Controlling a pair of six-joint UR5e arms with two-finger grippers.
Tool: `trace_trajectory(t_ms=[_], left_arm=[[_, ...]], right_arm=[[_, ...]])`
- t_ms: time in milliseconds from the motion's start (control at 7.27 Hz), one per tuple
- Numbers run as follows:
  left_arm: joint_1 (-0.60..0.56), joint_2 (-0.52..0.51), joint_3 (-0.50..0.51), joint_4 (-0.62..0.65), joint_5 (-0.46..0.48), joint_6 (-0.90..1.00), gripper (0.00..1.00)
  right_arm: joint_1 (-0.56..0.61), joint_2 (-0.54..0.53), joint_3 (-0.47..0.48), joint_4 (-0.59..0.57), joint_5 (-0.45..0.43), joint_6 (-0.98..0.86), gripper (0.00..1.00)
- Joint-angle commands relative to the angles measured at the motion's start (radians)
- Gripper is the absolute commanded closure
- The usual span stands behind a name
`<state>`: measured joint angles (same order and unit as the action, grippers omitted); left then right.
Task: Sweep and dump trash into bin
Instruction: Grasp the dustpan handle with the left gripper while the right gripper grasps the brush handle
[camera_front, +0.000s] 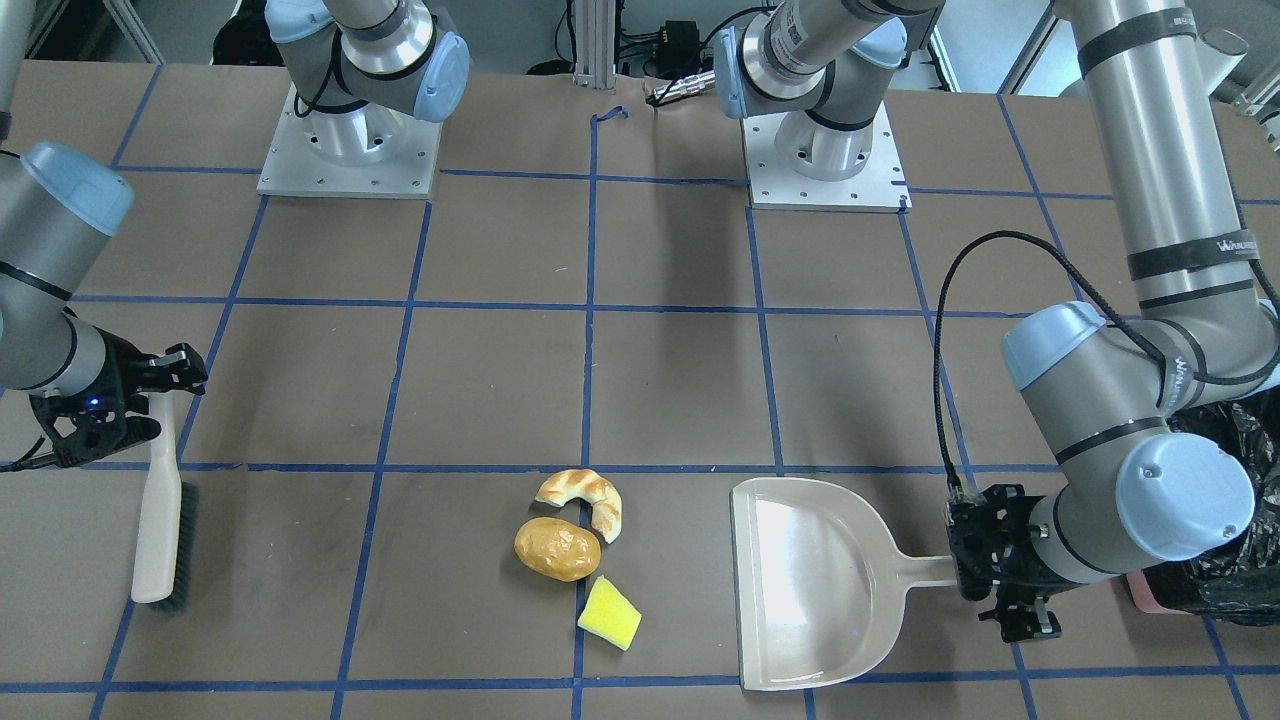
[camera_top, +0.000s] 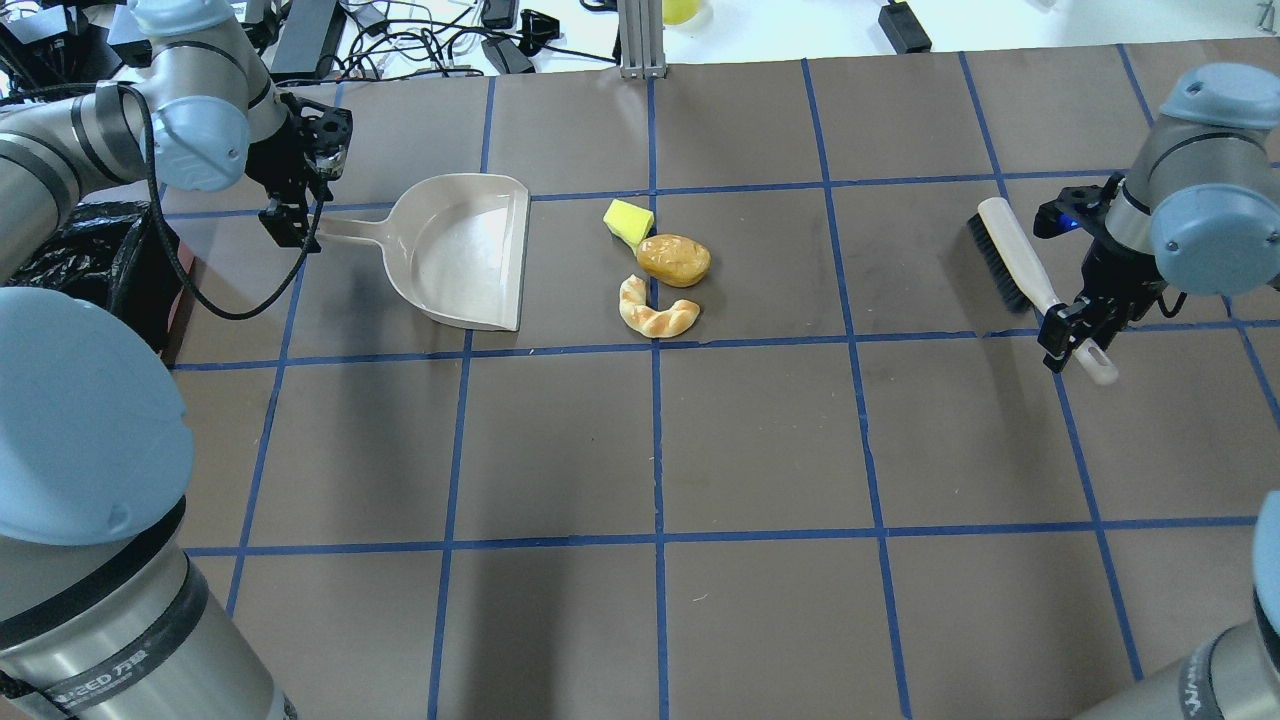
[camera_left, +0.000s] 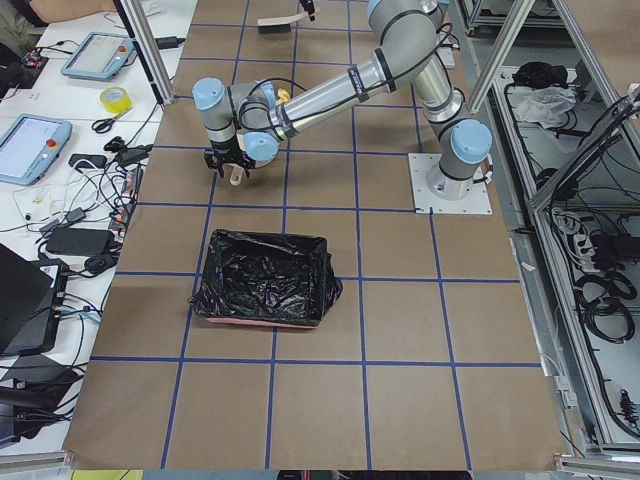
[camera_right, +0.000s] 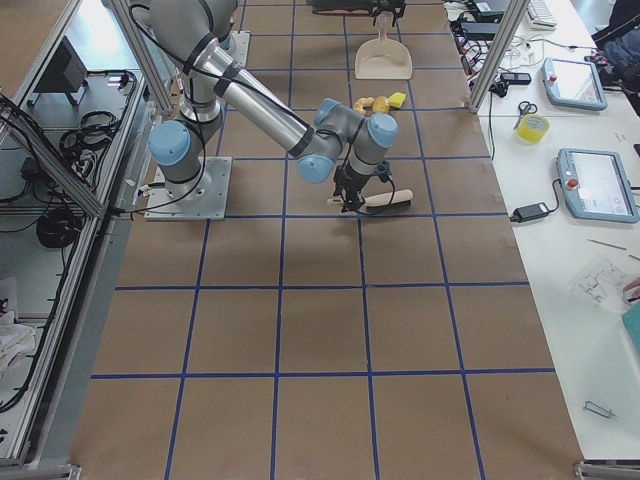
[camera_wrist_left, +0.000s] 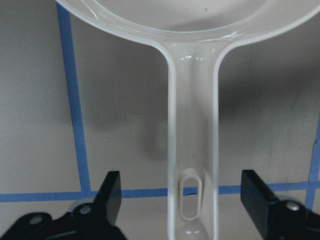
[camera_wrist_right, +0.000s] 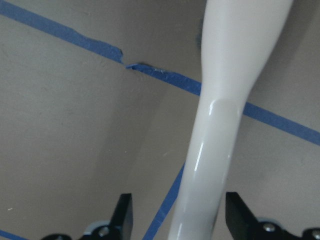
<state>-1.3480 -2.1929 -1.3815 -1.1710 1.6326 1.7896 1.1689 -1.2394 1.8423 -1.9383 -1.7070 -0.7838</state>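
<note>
The trash lies together mid-table: a croissant, a potato-shaped lump and a yellow sponge wedge. A beige dustpan lies flat beside them, mouth towards them. My left gripper is open, its fingers well apart on either side of the dustpan's handle. My right gripper is open around the handle of a white brush. The black-lined pink bin stands past the left arm.
The brown table carries a blue tape grid. Both arm bases are bolted at the robot's side. Cables and devices lie beyond the far edge. Bare table lies between the trash and the brush.
</note>
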Motion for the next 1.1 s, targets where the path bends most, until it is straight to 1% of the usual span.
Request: trace_trajectory(t_ms=[0,138,275,550,688,825,963], left_arm=[[-0.002,-0.004,0.007,-0.001,0.003,-0.007,0.37],[-0.005,-0.004,0.007,-0.001,0.013,-0.007,0.49],[-0.010,-0.004,0.003,-0.003,0.029,-0.007,0.60],[-0.013,-0.002,0.006,-0.003,0.027,-0.007,0.75],[-0.014,-0.001,0.006,-0.003,0.027,-0.007,0.84],[-0.014,0.005,0.006,-0.004,0.026,-0.006,0.86],[-0.022,0.010,0.004,-0.006,0.027,-0.006,0.87]], right_arm=[[0.000,0.000,-0.002,-0.001,-0.003,0.006,1.00],[0.000,-0.002,-0.017,-0.005,-0.032,0.005,1.00],[0.000,-0.002,-0.018,-0.001,-0.037,0.012,1.00],[0.005,-0.008,-0.023,0.002,-0.045,0.020,1.00],[0.012,-0.015,-0.028,-0.002,-0.024,0.062,1.00],[0.030,-0.011,-0.050,0.007,0.016,0.146,1.00],[0.064,-0.014,-0.066,0.001,0.033,0.152,1.00]])
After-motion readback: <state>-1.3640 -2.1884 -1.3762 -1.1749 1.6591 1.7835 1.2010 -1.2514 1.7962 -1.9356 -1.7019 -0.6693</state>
